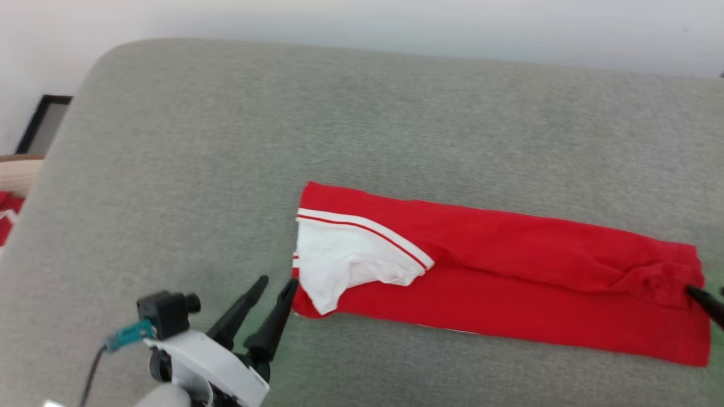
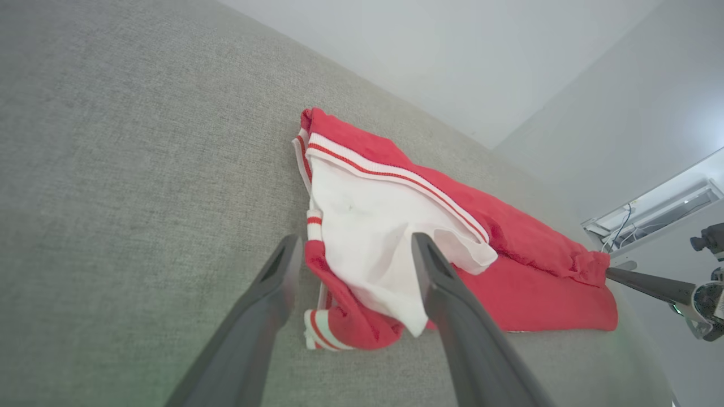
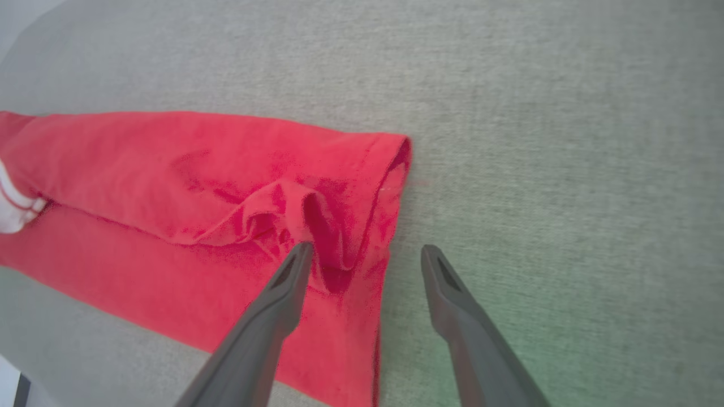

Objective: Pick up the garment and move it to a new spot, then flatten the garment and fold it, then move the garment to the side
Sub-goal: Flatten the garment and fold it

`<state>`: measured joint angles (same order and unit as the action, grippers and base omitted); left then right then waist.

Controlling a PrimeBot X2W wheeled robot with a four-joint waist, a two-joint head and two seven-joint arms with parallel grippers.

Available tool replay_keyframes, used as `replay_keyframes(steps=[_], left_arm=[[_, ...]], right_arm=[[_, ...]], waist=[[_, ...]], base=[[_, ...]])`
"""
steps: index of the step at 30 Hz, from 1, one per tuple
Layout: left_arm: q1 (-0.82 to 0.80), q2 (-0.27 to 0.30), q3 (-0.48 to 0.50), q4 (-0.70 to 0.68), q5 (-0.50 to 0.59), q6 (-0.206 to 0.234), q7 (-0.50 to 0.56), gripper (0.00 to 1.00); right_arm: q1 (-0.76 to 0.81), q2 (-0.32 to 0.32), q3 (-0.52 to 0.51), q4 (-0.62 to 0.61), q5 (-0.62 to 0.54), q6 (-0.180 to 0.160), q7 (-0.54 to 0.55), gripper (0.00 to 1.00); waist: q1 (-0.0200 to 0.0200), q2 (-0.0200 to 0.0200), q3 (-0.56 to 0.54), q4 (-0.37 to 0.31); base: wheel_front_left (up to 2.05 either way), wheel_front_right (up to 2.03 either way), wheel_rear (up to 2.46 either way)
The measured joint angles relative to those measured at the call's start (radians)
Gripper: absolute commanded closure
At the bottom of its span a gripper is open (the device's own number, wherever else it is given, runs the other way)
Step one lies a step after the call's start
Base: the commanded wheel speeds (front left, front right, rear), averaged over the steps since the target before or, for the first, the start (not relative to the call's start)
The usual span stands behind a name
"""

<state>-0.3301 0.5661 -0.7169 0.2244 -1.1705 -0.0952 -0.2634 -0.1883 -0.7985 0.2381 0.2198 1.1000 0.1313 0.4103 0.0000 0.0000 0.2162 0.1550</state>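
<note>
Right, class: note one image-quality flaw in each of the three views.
Head view: soft, smeared edges on the garment, flat light. Left wrist view: wide-angle stretch, the left gripper looms large. Right wrist view: grainy, oversaturated red; green tint on the grey cushion.

The left gripper [image 1: 278,280] and right gripper [image 3: 366,250] match: two long, skinny dark grey fingers [image 2: 452,316] tapering to a point, with a little slot near each tip. Left one's got a glossy white wrist shell [image 1: 209,362], a stubby black camera [image 1: 167,310] on top, and a teal plug [image 1: 129,333] feeding a thin dark cable [image 1: 91,372].
</note>
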Motion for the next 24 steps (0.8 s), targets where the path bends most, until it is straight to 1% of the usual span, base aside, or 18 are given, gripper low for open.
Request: replay_keyframes(steps=[4, 8, 11, 14, 15, 17, 18, 20, 22, 24], left_arm=[[0.079, -0.073, 0.113, 0.021, 0.120, -0.011, 0.000, 0.00], [0.123, -0.134, 0.203, 0.042, 0.255, -0.016, 0.000, 0.00], [0.144, -0.174, 0.276, 0.048, 0.388, 0.000, 0.000, 0.00], [0.163, -0.229, 0.351, 0.035, 0.515, 0.012, 0.000, 0.00], [0.167, -0.244, 0.374, 0.029, 0.573, 0.028, 0.000, 0.00], [0.177, -0.277, 0.415, 0.012, 0.646, 0.031, 0.000, 0.00], [0.182, -0.296, 0.434, 0.000, 0.691, 0.035, 0.000, 0.00], [0.189, -0.315, 0.458, -0.019, 0.788, 0.042, 0.000, 0.00], [0.196, -0.335, 0.482, -0.038, 0.862, 0.045, 0.000, 0.00], [0.206, -0.357, 0.503, -0.058, 0.911, 0.041, 0.000, 0.00]], right_arm=[[0.017, 0.011, -0.079, 0.056, 0.000, 0.000, 0.055, 0.00], [0.037, 0.033, -0.124, 0.073, -0.010, 0.000, 0.115, 0.00], [0.043, 0.058, -0.148, 0.083, -0.033, 0.000, 0.160, 0.00], [0.045, 0.089, -0.172, 0.103, -0.071, 0.000, 0.199, 0.00], [0.044, 0.100, -0.181, 0.106, -0.082, 0.000, 0.214, 0.00], [0.034, 0.123, -0.200, 0.113, -0.114, 0.000, 0.239, 0.00], [0.029, 0.134, -0.209, 0.115, -0.127, 0.000, 0.250, 0.00], [0.020, 0.156, -0.227, 0.119, -0.157, 0.000, 0.274, 0.00], [0.010, 0.180, -0.246, 0.123, -0.184, 0.000, 0.296, 0.00], [0.001, 0.203, -0.265, 0.128, -0.209, 0.000, 0.313, 0.00]], waist=[[0.0000, 0.0000, -0.012, 0.039], [0.0000, 0.0000, -0.022, 0.069], [0.0000, 0.0000, -0.031, 0.083], [0.0000, 0.0000, -0.035, 0.090], [0.0000, 0.0000, -0.035, 0.092], [0.0000, 0.0000, -0.032, 0.092], [0.0000, 0.0000, -0.031, 0.092], [0.0000, 0.0000, -0.030, 0.090], [0.0000, 0.0000, -0.030, 0.089], [0.0000, 0.0000, -0.031, 0.087]], base=[[0.00, 0.00, 0.00], [0.00, 0.00, 0.00], [0.00, 0.00, 0.00], [0.00, 0.00, 0.00], [0.00, 0.00, 0.00], [0.00, 0.00, 0.00], [0.00, 0.00, 0.00], [0.00, 0.00, 0.00], [0.00, 0.00, 0.00], [0.00, 0.00, 0.00]])
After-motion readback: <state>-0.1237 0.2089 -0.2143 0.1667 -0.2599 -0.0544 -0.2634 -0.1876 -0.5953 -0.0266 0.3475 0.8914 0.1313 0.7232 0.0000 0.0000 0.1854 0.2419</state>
